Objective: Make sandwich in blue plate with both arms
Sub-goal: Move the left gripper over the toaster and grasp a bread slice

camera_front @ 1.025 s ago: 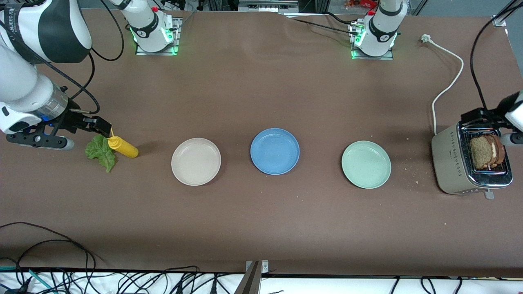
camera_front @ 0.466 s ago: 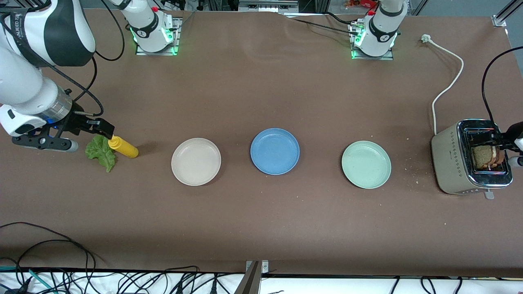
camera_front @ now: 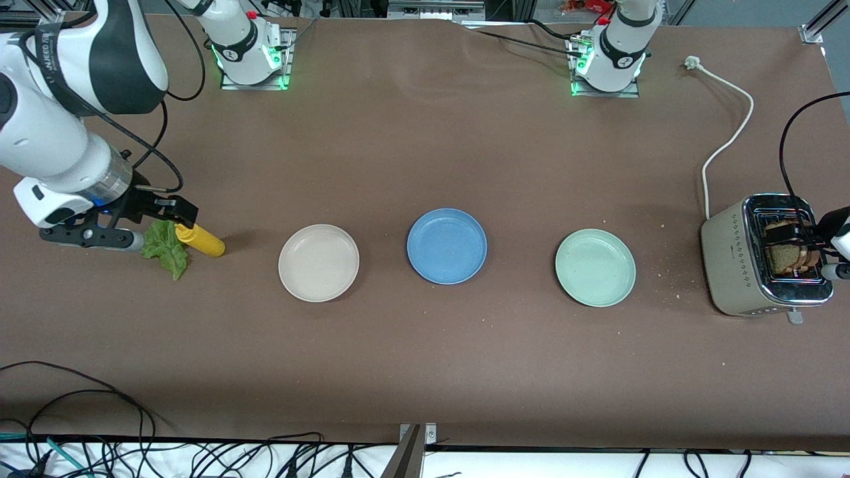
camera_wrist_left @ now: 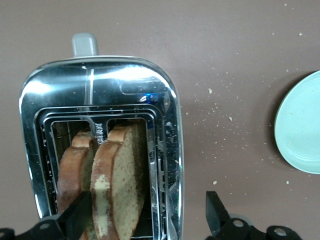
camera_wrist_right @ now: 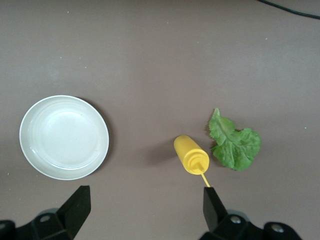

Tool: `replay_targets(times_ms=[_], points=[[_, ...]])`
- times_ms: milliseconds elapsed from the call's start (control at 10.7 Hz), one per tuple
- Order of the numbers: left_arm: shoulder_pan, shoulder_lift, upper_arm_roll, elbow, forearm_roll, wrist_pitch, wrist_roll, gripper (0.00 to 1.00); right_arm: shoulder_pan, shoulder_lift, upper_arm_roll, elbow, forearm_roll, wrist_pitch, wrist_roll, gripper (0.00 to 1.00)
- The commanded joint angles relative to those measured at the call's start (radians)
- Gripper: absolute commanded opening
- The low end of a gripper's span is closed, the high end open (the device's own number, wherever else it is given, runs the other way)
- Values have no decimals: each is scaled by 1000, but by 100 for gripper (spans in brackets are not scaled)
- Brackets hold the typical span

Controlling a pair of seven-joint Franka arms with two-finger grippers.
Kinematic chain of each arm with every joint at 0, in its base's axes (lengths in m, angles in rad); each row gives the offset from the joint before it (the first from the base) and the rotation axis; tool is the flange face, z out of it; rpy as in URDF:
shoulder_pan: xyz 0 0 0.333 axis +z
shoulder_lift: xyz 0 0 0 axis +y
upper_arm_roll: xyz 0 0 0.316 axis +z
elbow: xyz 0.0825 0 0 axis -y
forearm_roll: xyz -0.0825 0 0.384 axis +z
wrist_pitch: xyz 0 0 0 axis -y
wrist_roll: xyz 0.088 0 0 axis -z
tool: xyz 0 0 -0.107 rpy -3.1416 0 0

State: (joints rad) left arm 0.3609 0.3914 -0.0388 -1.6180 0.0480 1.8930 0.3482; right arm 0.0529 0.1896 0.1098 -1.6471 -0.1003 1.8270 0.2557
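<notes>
The blue plate lies bare at the table's middle. Two brown bread slices stand in the toaster at the left arm's end. My left gripper hangs over the toaster's slots. In the left wrist view it is open, with one finger between the two slices and the other outside the toaster's wall. A green lettuce leaf lies at the right arm's end. My right gripper is open and empty above the table beside the leaf; in its wrist view it holds nothing.
A yellow squeeze bottle lies beside the lettuce, its nozzle near one right finger. A beige plate and a pale green plate flank the blue one. A white power cord runs from the toaster. Crumbs lie near the toaster.
My left gripper has come down over the toaster's slots. My right arm has shifted toward the lettuce and the bottle.
</notes>
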Motion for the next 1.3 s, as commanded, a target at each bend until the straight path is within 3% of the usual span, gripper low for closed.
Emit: replay_targets(times_ms=[0, 373, 466, 559, 745, 1211], points=[[26, 27, -9, 27, 20, 6, 28, 100, 13, 2, 1, 0, 22, 21, -15, 100], [38, 41, -10, 4, 9, 0, 28, 96, 15, 2, -1, -2, 25, 15, -16, 100], [39, 41, -10, 0, 9, -15, 35, 71, 15, 1, -1, -2, 25, 11, -16, 100], [38, 41, -10, 3, 10, -25, 76, 33, 15, 1, -1, -5, 25, 12, -18, 100], [39, 37, -9, 21, 9, -26, 98, 0, 16, 5, -1, -2, 22, 21, -18, 100], [46, 18, -12, 41, 13, -46, 95, 0, 19, 4, 1, -2, 24, 21, -38, 100]])
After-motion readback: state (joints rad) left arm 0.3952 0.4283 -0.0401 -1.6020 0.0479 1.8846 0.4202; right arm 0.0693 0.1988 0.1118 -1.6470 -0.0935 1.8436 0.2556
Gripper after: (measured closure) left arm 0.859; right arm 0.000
